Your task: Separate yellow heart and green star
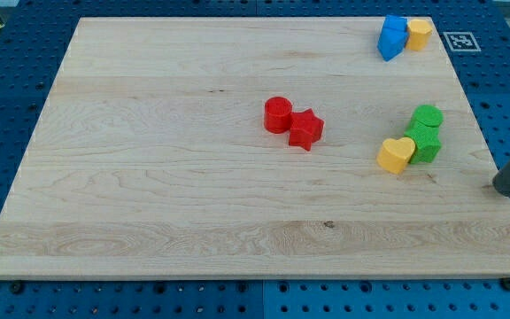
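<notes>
The yellow heart (pixel 396 154) lies at the board's right side, touching the green star (pixel 423 142) on its right. A second green block, round (pixel 428 116), touches the star from above. My tip (pixel 506 189) is the lower end of the dark rod at the view's right edge, just off the board's right rim, to the right of and a little below the yellow heart and green star, apart from them.
A red cylinder (pixel 277 114) and a red star (pixel 305 129) touch near the board's middle. A blue block (pixel 391 37) and a yellow block (pixel 419 34) sit together at the top right corner. The wooden board (pixel 149 177) rests on a blue pegboard.
</notes>
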{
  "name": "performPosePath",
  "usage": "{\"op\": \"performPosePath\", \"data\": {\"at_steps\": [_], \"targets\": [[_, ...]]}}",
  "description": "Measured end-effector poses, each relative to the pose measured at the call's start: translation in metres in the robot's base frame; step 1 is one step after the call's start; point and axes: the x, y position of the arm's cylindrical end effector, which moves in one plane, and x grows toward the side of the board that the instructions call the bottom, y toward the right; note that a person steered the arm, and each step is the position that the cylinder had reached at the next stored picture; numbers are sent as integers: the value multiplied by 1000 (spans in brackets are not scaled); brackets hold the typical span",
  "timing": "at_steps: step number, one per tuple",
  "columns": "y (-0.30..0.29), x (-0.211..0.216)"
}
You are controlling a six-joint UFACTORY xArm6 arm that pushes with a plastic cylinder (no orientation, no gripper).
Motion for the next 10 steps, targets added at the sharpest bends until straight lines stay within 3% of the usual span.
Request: {"op": "performPosePath", "data": {"at_steps": [2,4,6,8,10], "targets": [[-14,2],[-64,16],[-94,-26],[-99,-10],[-132,-54]]}}
